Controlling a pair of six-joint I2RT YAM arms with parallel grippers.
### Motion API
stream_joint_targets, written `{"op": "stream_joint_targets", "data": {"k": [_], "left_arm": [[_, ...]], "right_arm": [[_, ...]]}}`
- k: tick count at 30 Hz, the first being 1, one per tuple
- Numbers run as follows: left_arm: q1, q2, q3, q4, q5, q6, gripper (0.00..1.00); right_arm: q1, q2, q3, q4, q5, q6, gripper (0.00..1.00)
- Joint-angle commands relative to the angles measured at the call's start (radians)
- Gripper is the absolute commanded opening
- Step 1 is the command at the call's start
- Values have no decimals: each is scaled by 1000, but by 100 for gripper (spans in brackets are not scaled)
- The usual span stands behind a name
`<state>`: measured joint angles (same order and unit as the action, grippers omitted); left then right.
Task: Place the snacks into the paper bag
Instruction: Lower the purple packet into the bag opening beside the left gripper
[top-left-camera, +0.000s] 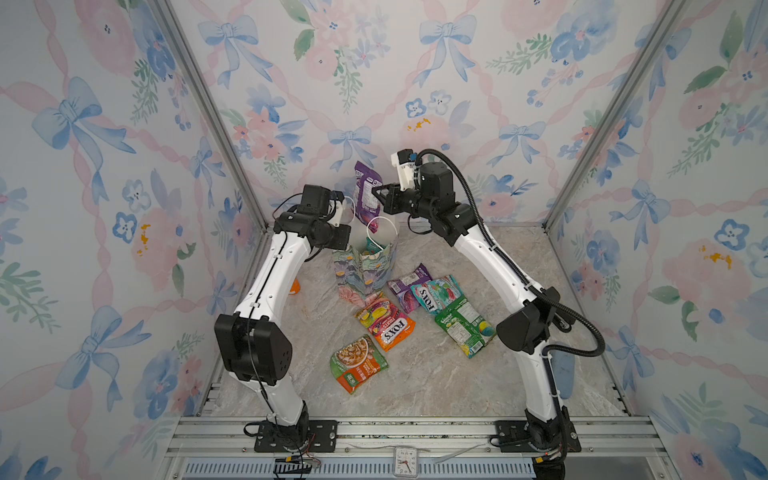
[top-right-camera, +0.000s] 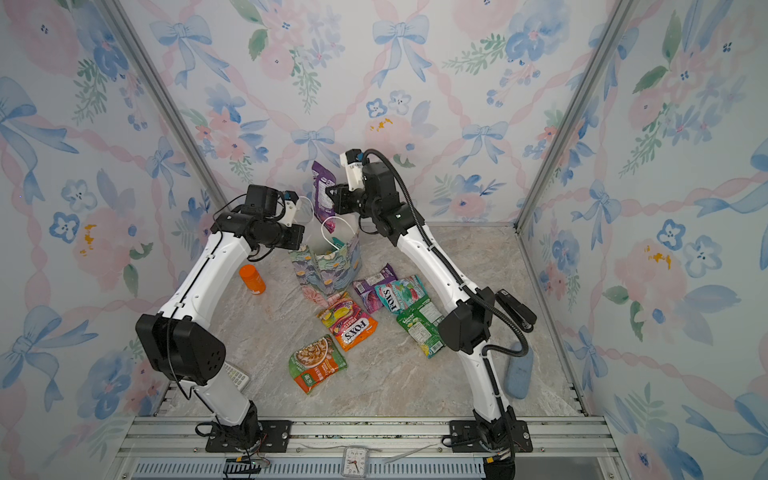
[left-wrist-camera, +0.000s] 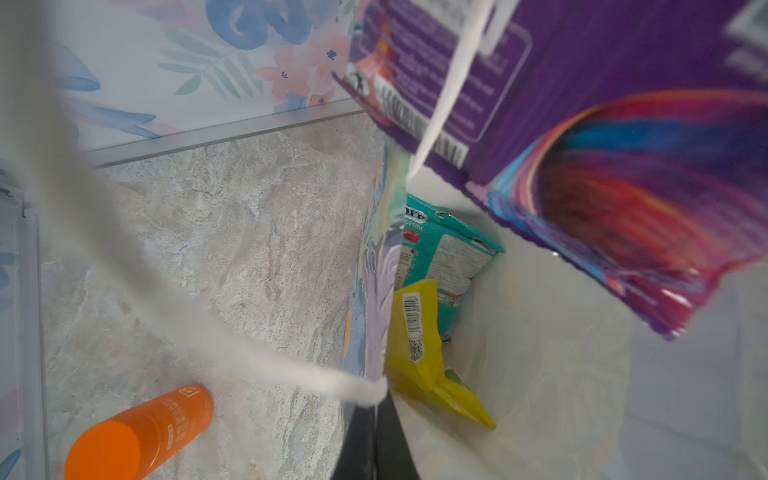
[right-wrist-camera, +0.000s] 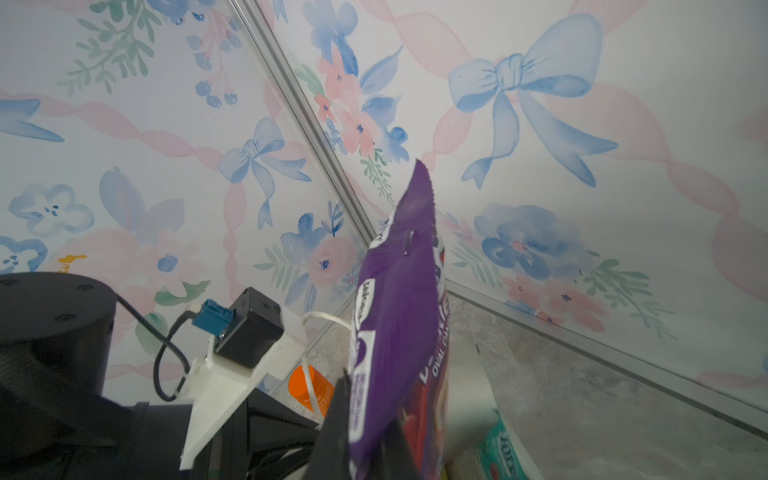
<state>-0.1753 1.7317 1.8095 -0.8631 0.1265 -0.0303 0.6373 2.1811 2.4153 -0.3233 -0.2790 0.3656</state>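
The right end effector (top-left-camera: 379, 194) is clenched on the side edge of a purple packet (top-left-camera: 366, 195) and holds it in the air over the paper bag (top-left-camera: 361, 274). The long axis of this packet is almost vertical, only a little tilted. Its lower short end points down at the open mouth of the bag and its upper end points up. The bag stands upright on the tabletop (top-left-camera: 415, 374), with the mouth up. In the left wrist view, a teal packet (left-wrist-camera: 444, 253) and a yellow packet (left-wrist-camera: 419, 353) stand on end inside it, against the white inner wall. The left end effector (left-wrist-camera: 372, 411) is pinched shut on the rim of the bag, at the place where a white cord handle (left-wrist-camera: 291, 365) is fixed. Five more packets lie flat on the tabletop in front of the bag and to its right: a second purple packet (top-left-camera: 409, 286), a teal candy packet (top-left-camera: 436, 293), a green packet (top-left-camera: 465, 328), an orange-yellow packet (top-left-camera: 386, 322) and a noodle-picture packet (top-left-camera: 359, 363).
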Motion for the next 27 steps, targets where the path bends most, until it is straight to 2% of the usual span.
{"op": "stream_joint_targets", "data": {"k": [1, 12, 27], "left_arm": [[7, -9, -3, -5, -3, -12, 0], [10, -12, -6, -5, -3, -12, 0], [10, -16, -6, -5, -1, -12, 0]], "right_arm": [[22, -144, -86, 98, 8, -21, 0], [27, -290, -332, 186, 63, -20, 0], [38, -271, -384, 192, 5, 24, 0]]}}
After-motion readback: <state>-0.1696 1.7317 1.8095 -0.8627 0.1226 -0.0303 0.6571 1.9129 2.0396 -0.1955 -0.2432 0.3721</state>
